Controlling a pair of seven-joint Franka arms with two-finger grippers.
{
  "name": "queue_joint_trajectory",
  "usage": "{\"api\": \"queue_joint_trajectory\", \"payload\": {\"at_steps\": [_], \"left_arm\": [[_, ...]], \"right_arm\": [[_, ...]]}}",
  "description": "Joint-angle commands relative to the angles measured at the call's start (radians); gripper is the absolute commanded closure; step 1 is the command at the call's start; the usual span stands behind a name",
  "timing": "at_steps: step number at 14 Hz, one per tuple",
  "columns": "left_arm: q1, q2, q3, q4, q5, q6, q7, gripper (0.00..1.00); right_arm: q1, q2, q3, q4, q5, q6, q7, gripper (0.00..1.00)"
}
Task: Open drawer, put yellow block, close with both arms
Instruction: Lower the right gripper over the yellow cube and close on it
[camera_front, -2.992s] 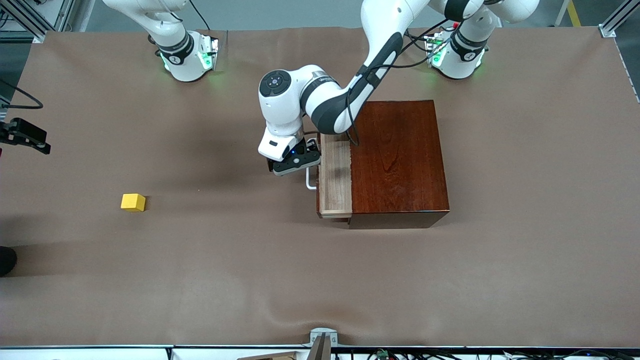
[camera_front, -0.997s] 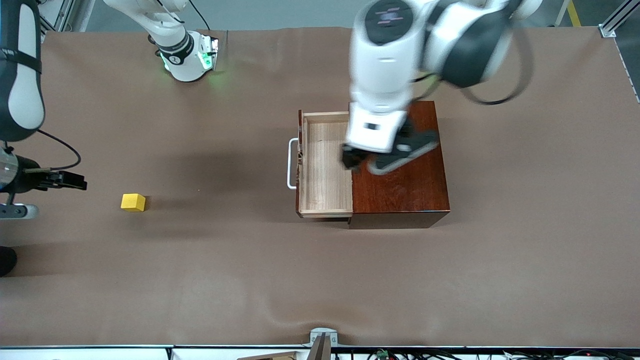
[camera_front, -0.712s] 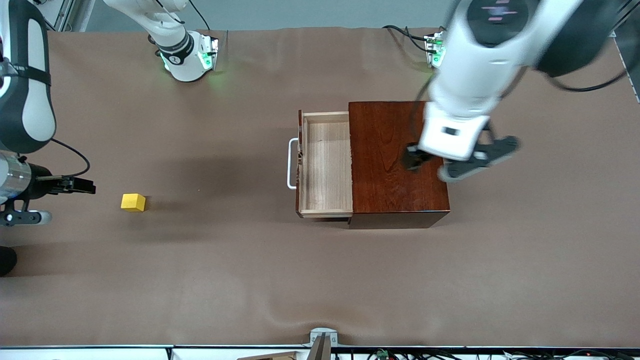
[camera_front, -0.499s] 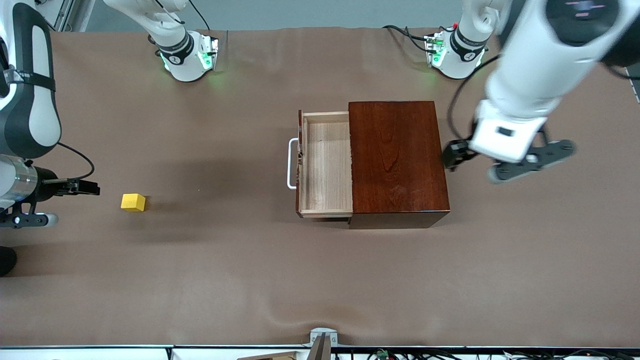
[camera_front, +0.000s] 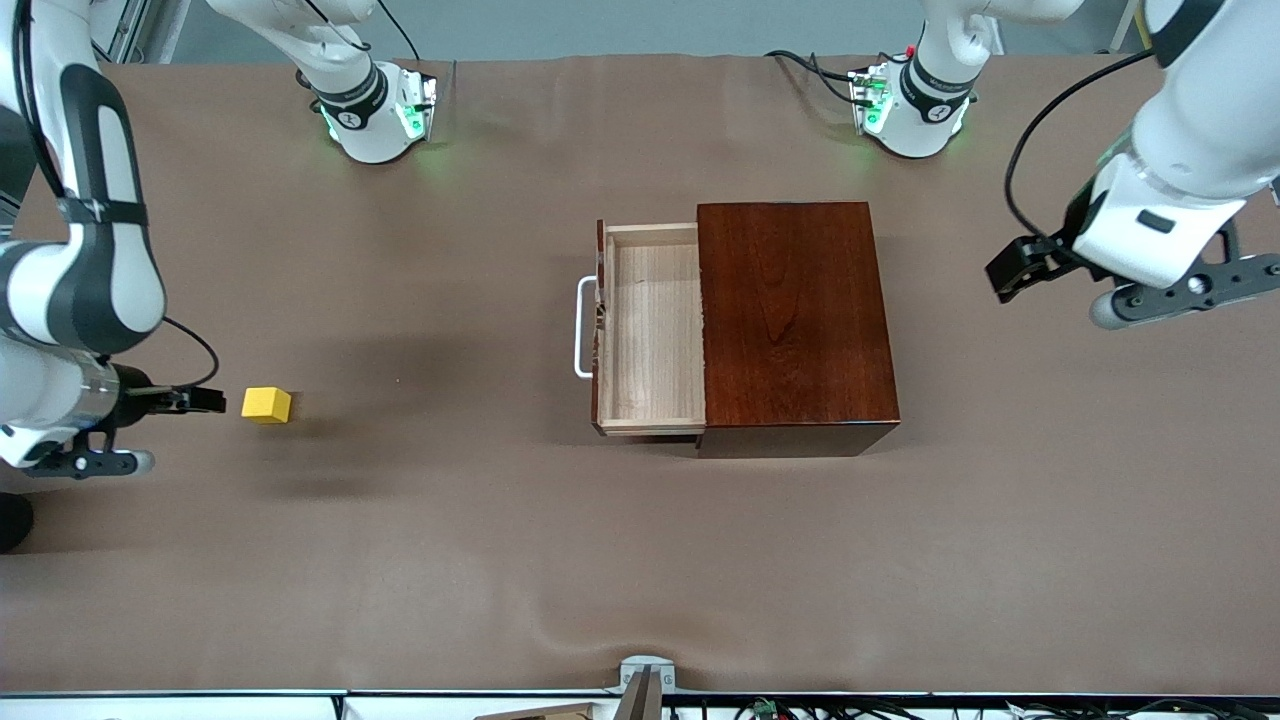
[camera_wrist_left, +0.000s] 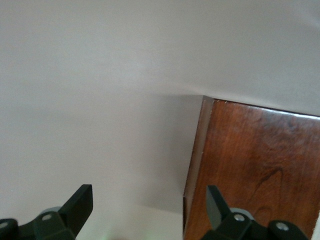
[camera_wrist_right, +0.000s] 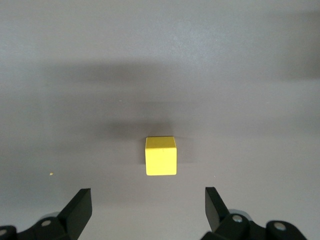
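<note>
The yellow block (camera_front: 266, 405) lies on the brown table toward the right arm's end; in the right wrist view the yellow block (camera_wrist_right: 161, 156) lies just ahead of the open fingers, not between them. My right gripper (camera_front: 179, 404) (camera_wrist_right: 148, 207) is still well above the table, coming down toward it, empty. The drawer (camera_front: 650, 320) is pulled out of the dark red-brown box (camera_front: 795, 315), its pale tray empty and its white handle (camera_front: 582, 328) facing the right arm's end. My left gripper (camera_front: 1185, 290) (camera_wrist_left: 149, 205) is open and empty, up over bare table toward the left arm's end; a corner of the box (camera_wrist_left: 260, 170) shows past it.
The arm bases (camera_front: 375, 115) (camera_front: 915, 105) glow green at the table's edge farthest from the front camera. A metal bracket (camera_front: 645, 675) sits at the near edge. Bare brown cover (camera_front: 450, 520) lies between the block and the drawer.
The drawer has been pulled farther out. My left arm has let go of the handle and swung over the box to its own end of the table. My right gripper has come down toward the block.
</note>
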Motion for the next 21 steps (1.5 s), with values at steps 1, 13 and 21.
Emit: {"api": "queue_joint_trajectory", "payload": {"at_steps": [1,13,21], "left_arm": [[0.057,-0.072,-0.016,-0.072,-0.005,0.007,0.142,0.0],[0.275,-0.197,-0.102,-0.197,-0.05,0.01,0.405,0.0],[0.273,-0.189,-0.102,-0.184,-0.048,0.007,0.406,0.0]], "right_arm": [[-0.012,-0.015,0.005,-0.086,0.012,0.08,0.011,0.0],[-0.041,0.032,0.007,-0.302,0.014,0.391,0.011,0.0],[-0.05,0.081,0.007,-0.302,0.043,0.405,0.008,0.0]]}}
